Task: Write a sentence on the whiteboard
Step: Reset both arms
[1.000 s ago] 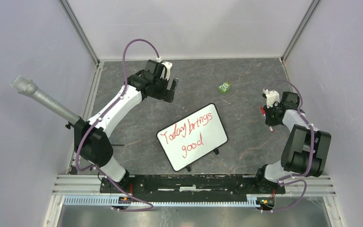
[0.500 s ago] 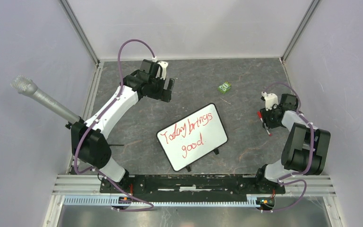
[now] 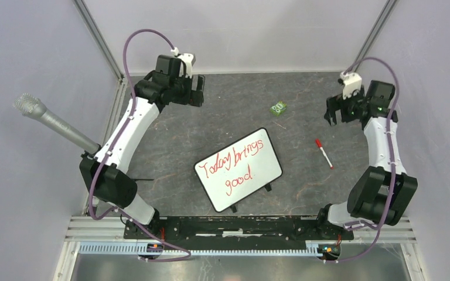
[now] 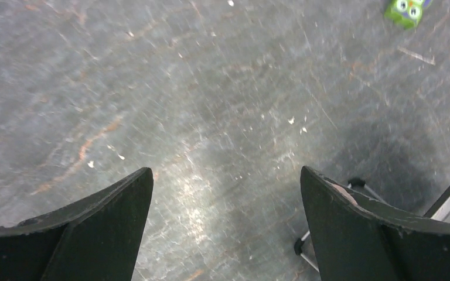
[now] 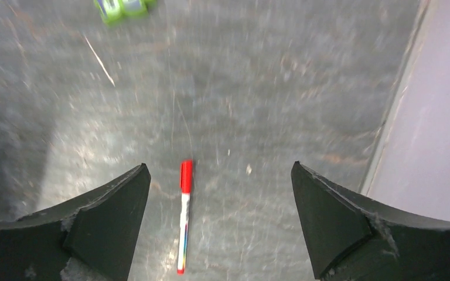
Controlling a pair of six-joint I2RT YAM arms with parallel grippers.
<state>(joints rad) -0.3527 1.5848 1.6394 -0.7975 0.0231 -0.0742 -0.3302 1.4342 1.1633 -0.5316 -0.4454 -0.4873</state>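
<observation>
We see the flat white rectangular whiteboard (image 3: 265,167) propped up on a stand mid-table, the red handwritten sentence (image 3: 238,158) across it. Our left gripper (image 4: 225,175) and right gripper (image 5: 220,170) both gape wide, empty. The red-and-white marker pen (image 5: 183,216) lies to the board's right.

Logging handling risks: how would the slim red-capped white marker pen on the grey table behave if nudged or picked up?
The slim red-capped white marker pen looks round and lies flat on the grey table, so a sideways nudge would likely roll it. Thin and low, it probably offers little height to grip. It seems rigid and light.
</observation>
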